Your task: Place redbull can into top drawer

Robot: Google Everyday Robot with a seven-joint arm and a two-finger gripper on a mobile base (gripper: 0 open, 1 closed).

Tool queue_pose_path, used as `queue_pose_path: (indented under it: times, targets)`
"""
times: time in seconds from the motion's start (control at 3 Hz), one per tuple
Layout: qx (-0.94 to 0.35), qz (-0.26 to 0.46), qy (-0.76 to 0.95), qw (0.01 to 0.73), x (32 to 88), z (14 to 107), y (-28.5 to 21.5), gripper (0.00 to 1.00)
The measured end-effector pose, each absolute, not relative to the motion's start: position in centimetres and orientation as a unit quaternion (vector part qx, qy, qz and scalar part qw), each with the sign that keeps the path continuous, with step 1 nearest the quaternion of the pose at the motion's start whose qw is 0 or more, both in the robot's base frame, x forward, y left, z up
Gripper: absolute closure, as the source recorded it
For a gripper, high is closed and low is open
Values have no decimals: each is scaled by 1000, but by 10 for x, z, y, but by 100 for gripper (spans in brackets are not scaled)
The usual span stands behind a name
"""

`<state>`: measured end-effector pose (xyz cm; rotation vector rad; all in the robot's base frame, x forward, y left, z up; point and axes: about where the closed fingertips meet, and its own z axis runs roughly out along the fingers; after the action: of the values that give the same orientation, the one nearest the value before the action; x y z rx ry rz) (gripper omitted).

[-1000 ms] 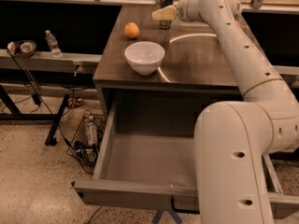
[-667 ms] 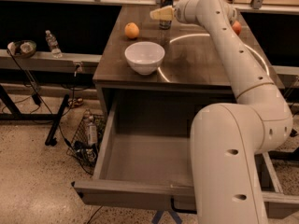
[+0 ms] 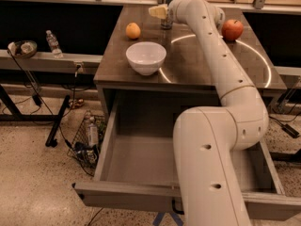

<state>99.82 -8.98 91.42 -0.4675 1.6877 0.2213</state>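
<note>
The redbull can (image 3: 166,22) stands upright at the far edge of the table (image 3: 188,72), mostly hidden behind my wrist; only its dark lower part and a bit of its top show. My gripper (image 3: 158,12) is at the can's upper part, its yellowish tip pointing left. The arm reaches over the table from the front right. The top drawer (image 3: 123,196) is pulled wide open below the table's front edge. Its grey inside (image 3: 141,159) holds nothing that I can see, and my arm covers its right half.
A white bowl (image 3: 146,56) sits near the table's front left. An orange (image 3: 133,30) lies behind it, left of the can. A red apple (image 3: 232,29) lies at the far right. A clear water bottle (image 3: 53,44) stands on the left rail. Cables and a basket (image 3: 87,142) lie on the floor.
My gripper has shifted slightly left at the can. The arm has swung, so the red apple now shows at the far right.
</note>
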Motion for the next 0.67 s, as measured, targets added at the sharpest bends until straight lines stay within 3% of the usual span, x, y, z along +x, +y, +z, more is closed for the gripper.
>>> queue_pose_path:
  times: [0.67]
  targets:
    - [-182,70,742,642,1009,921,-99,68]
